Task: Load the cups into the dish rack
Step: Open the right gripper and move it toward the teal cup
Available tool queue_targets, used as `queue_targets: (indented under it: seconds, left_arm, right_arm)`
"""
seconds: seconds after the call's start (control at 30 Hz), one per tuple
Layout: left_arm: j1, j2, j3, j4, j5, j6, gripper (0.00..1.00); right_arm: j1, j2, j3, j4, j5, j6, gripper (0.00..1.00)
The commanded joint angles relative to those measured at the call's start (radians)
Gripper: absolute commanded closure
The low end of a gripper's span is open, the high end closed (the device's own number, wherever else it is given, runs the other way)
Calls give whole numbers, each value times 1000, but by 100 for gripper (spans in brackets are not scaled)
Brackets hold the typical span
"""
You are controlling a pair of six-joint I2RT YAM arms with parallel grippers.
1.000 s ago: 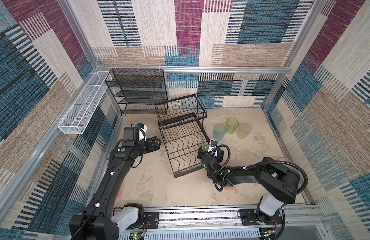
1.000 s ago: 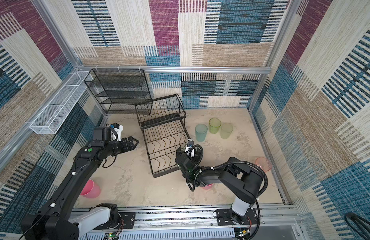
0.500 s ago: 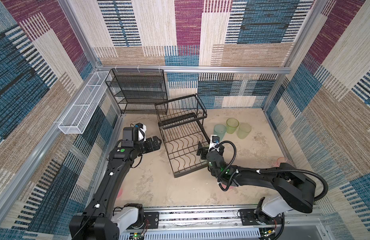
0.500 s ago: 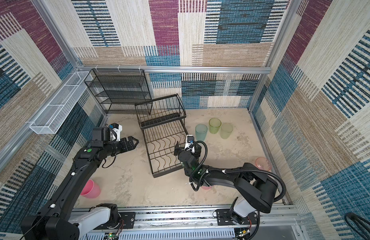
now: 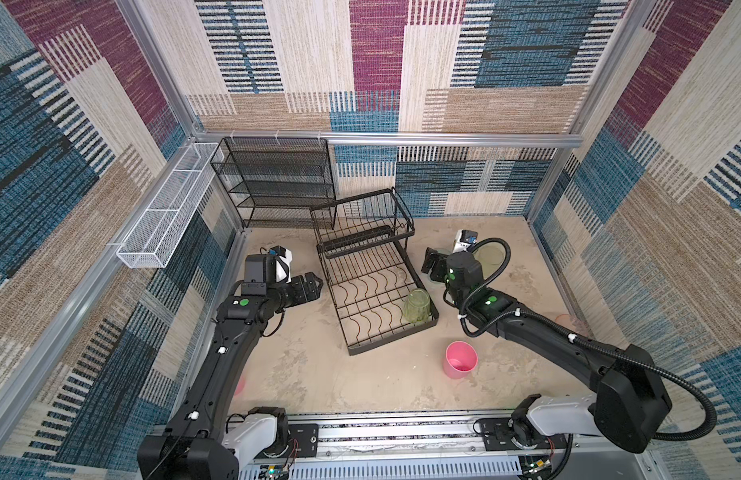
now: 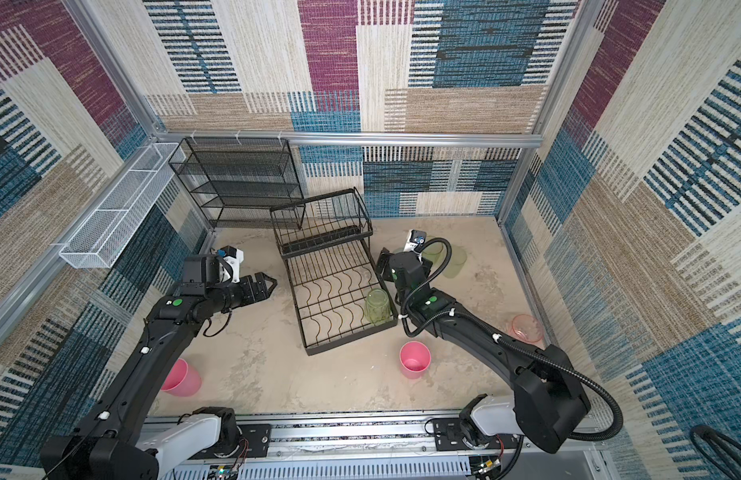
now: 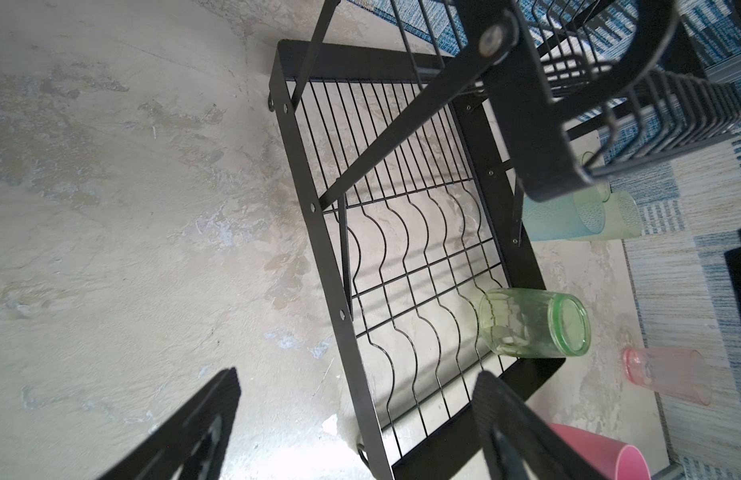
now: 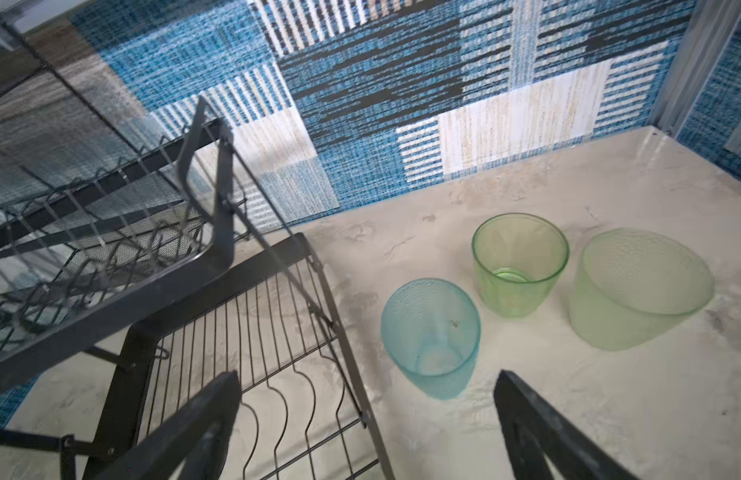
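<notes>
The black wire dish rack stands mid-table. An upturned yellow-green cup sits in its lower tier's near right corner. Open and empty, my right gripper hovers at the rack's right edge. Just beyond it stand a teal cup and two green cups. My left gripper is open, left of the rack. Pink cups stand in front; a reddish-pink cup is far right.
A black mesh shelf unit stands against the back wall behind the rack. A white mesh trough hangs on the left wall. Patterned walls close in three sides, and the arms' base rail runs along the front.
My right gripper has drawn back from the rack's near right corner toward the back cups, uncovering the yellow-green cup there. The left arm has barely moved.
</notes>
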Motion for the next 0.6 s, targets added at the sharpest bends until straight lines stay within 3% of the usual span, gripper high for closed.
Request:
queue_targets:
  seconds: [0.0,0.2,0.57]
  left_arm:
    - [1,-7,-1,5,13,6,9]
    - [-2,-50,-14,32,100,47,9]
    - [-46,-131,-81,193,371,89,10]
  right_arm:
    - [-46,8,55,-158,-125,21,5]
    - [-125,57,128,-246,-253,25,10]
    - [-221,189,289,-409,-365,-48,13]
